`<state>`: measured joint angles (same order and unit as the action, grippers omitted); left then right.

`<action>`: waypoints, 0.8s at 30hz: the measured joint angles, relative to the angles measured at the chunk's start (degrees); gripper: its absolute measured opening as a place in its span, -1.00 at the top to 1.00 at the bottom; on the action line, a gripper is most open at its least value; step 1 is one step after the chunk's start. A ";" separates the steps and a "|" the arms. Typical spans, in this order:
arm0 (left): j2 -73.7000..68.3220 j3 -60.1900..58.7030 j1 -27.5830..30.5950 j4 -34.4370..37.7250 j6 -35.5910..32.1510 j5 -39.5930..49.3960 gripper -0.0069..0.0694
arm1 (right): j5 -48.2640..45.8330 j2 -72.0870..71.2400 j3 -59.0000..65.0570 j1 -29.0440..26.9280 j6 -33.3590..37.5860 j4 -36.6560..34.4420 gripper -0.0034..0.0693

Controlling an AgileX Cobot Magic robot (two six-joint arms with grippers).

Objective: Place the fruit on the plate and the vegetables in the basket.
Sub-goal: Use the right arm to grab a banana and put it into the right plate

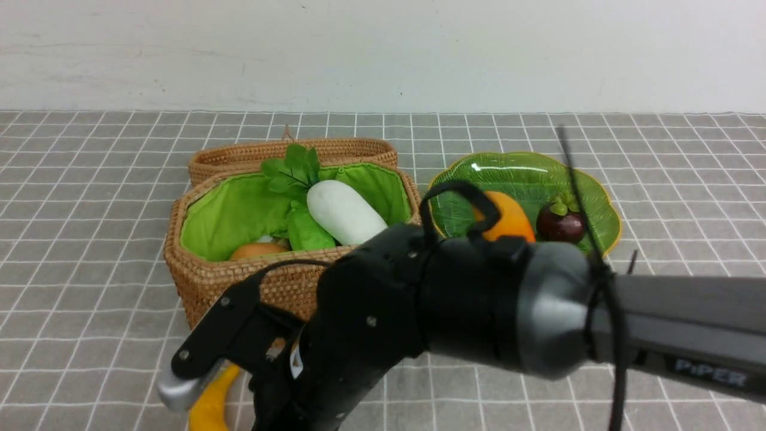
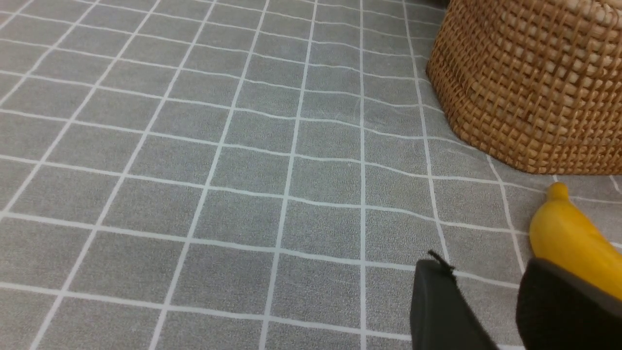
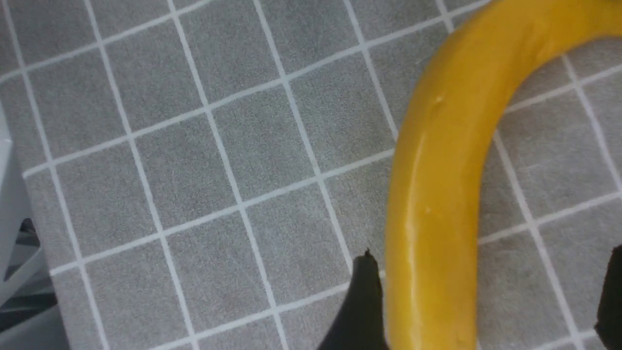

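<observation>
Right gripper [image 3: 486, 301] straddles the banana [image 3: 437, 194] with jaws apart, not yet clamped, positioned for pickup; the plate [image 1: 589, 179] lies at 1 o'clock.

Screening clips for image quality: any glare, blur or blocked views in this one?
Front view: sharp at the back, a white glare streak on the plate, but the near right arm blocks much of the frame. Left wrist view: even light, basket weave crisp. Right wrist view: slightly soft, the close banana carries faint highlights, right gripper fingers dark at the edge.
</observation>
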<state>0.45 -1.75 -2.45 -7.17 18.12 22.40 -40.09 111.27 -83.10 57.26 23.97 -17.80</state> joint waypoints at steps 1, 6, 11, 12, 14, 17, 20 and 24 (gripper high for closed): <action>0.00 0.00 0.00 0.00 0.00 0.00 0.19 | 0.47 0.92 0.00 0.07 1.04 -0.57 -0.72; 0.00 0.00 0.00 0.00 0.00 0.00 0.19 | 3.69 4.26 0.00 0.18 7.15 -4.19 -0.72; 0.00 0.00 0.00 0.00 0.00 0.00 0.19 | 5.94 8.12 0.00 0.18 12.11 -3.27 -0.61; 0.00 0.00 0.00 0.00 0.00 0.00 0.19 | 5.95 8.14 0.00 0.18 12.63 -2.89 -0.52; 0.00 0.00 0.00 0.00 0.00 0.00 0.19 | 5.15 8.14 -0.06 0.18 13.12 -2.08 -0.38; 0.00 0.00 0.00 0.00 0.00 0.00 0.19 | 1.30 7.61 -0.89 0.18 13.29 -1.32 0.10; 0.00 0.00 0.00 0.00 0.00 0.00 0.19 | -4.42 5.21 -3.24 0.18 13.18 -3.04 0.06; 0.00 0.00 0.00 0.00 0.00 0.00 0.19 | -9.18 0.15 -7.56 0.18 12.89 -5.54 0.06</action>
<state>0.45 -1.75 -2.45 -7.17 18.12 22.40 -49.27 111.41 -90.66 57.44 36.86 -23.34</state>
